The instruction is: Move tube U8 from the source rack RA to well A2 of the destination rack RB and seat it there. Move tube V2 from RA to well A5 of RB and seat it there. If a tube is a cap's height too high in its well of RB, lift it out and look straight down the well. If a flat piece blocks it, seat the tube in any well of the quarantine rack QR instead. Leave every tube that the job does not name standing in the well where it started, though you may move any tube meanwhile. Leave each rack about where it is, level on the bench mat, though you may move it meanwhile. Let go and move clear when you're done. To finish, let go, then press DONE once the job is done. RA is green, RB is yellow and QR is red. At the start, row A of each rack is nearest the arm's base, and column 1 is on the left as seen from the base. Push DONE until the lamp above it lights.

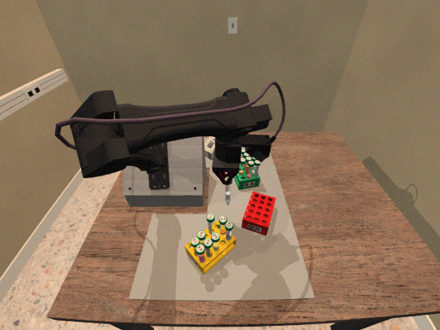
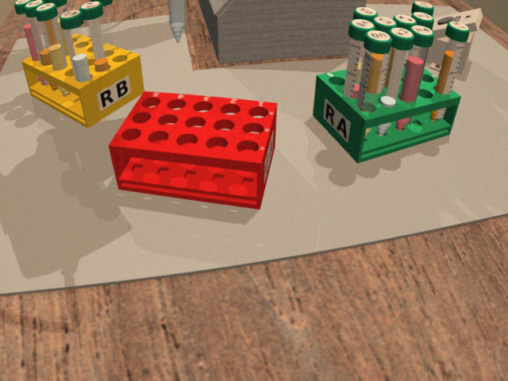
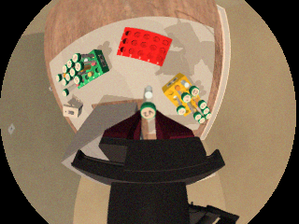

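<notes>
My gripper (image 1: 226,179) (image 3: 148,113) is shut on a green-capped tube (image 1: 227,197) (image 2: 177,14) (image 3: 149,95), which hangs upright above the mat between RA and RB. Its contents look pale; its cap mark is too blurred to read. The green rack RA (image 1: 256,184) (image 2: 404,148) (image 3: 100,61) holds several capped tubes, partly hidden by the arm in the top view. The yellow rack RB (image 1: 218,259) (image 2: 133,83) (image 3: 172,84) holds several tubes, with some open wells. The red rack QR (image 1: 245,223) (image 2: 188,193) (image 3: 140,57) shows no tubes.
A pale box (image 1: 208,152) (image 2: 467,26) (image 3: 72,110) stands behind RA; its lamp state cannot be told. The grey base block (image 1: 184,159) (image 2: 286,36) is beside the held tube. The arm passes over that block. QR lies between RA and RB, toward the mat's far side.
</notes>
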### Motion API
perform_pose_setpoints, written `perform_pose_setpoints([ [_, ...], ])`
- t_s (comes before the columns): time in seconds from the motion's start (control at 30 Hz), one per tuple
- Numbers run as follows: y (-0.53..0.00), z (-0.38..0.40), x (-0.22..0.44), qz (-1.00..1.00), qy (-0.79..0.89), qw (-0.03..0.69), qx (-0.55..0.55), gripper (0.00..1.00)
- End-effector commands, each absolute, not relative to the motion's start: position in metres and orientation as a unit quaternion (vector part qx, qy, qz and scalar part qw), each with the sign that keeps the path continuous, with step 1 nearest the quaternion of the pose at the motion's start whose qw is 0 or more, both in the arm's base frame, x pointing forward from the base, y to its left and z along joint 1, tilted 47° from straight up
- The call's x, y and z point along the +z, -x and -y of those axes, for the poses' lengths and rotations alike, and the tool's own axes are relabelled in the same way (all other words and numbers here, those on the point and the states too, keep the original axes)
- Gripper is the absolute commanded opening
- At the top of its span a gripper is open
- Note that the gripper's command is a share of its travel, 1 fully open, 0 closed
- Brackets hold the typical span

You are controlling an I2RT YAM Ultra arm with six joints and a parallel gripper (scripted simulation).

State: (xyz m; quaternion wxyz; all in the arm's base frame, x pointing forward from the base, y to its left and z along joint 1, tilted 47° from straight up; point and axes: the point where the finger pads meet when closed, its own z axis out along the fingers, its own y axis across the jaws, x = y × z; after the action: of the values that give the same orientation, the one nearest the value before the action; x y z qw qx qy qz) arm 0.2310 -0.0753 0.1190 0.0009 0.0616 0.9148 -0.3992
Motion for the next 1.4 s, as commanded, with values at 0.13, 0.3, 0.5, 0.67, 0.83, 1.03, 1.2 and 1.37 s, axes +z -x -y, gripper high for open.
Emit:
perform_pose_setpoints([
  [0.13,-0.210,0.084,0.130,-0.912,-0.049,-0.006,-0.407,0.00],
  [0.3,-0.196,0.090,0.136,-0.912,-0.050,-0.007,-0.407,0.00],
  [0.5,-0.179,0.097,0.144,-0.912,-0.051,-0.007,-0.407,0.00],
  [0.67,-0.171,0.100,0.148,-0.912,-0.049,-0.006,-0.407,0.00],
  [0.83,-0.157,0.106,0.155,-0.912,-0.049,-0.007,-0.407,0.00],
  [1.03,-0.139,0.113,0.163,-0.912,-0.052,-0.008,-0.407,0.00],
  [1.2,-0.131,0.116,0.167,-0.912,-0.051,-0.008,-0.407,0.00],
  [1.37,-0.117,0.122,0.174,-0.912,-0.052,-0.008,-0.407,0.00],
])
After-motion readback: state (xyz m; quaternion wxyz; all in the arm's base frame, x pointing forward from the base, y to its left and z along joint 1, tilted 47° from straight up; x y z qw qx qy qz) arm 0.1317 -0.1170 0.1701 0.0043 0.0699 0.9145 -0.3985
